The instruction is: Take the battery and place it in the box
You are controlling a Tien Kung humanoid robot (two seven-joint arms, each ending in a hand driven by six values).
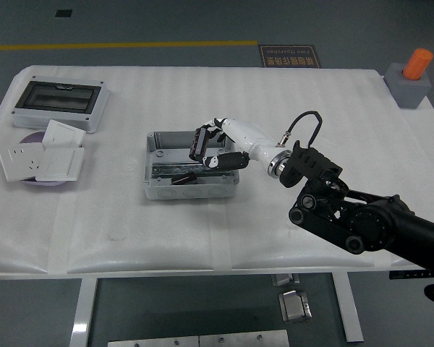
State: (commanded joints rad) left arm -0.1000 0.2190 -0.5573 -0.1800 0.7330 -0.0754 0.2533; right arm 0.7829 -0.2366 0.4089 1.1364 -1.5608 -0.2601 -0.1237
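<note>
Fingers of my right hand (215, 148) curl around the battery (200, 143), a dark block that I hold over the box (191, 165), above its right half. Left of the box sit white switch plates (42, 159) and a dark-lidded enclosure (58, 104).
</note>
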